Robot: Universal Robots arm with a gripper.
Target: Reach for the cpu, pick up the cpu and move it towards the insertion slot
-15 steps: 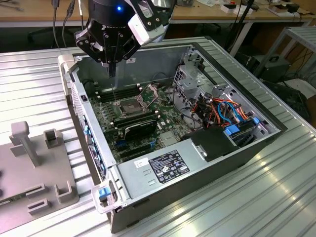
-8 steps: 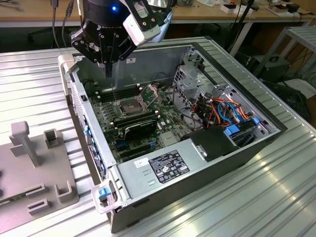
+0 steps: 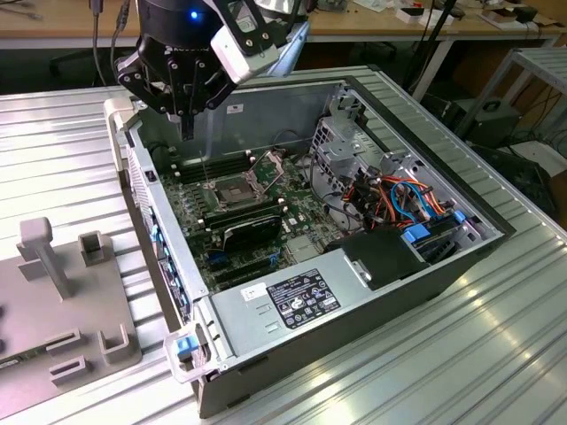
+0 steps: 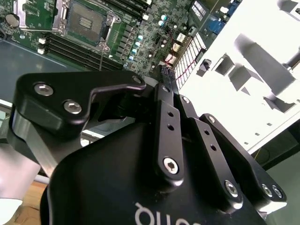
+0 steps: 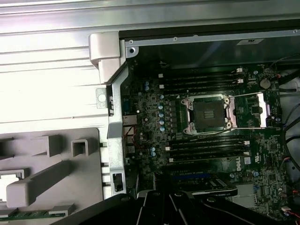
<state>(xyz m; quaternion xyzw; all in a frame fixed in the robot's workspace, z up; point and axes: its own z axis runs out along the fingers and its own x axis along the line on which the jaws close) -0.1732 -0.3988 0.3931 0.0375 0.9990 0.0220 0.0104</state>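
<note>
The black robot gripper hangs above the far corner of the open grey metal computer case, on the exterior view's left. Its jaws look clenched together into one narrow tip that points down to the green motherboard. In the second wrist view the gripper has this same narrow tip.

The cpu, a small flat pale square chip, seems to lie in a shallow recess of the grey plastic fixture with upright posts. It is a little too bright to be sure. The fixture stands outside the case, just beside its wall, on the ribbed metal worktop.

The insertion slot, a square socket with a shiny metal frame and a dark centre, sits on the motherboard between long dark memory slots. In both wrist views the slot is uncovered, and the cpu is well apart from it
</note>
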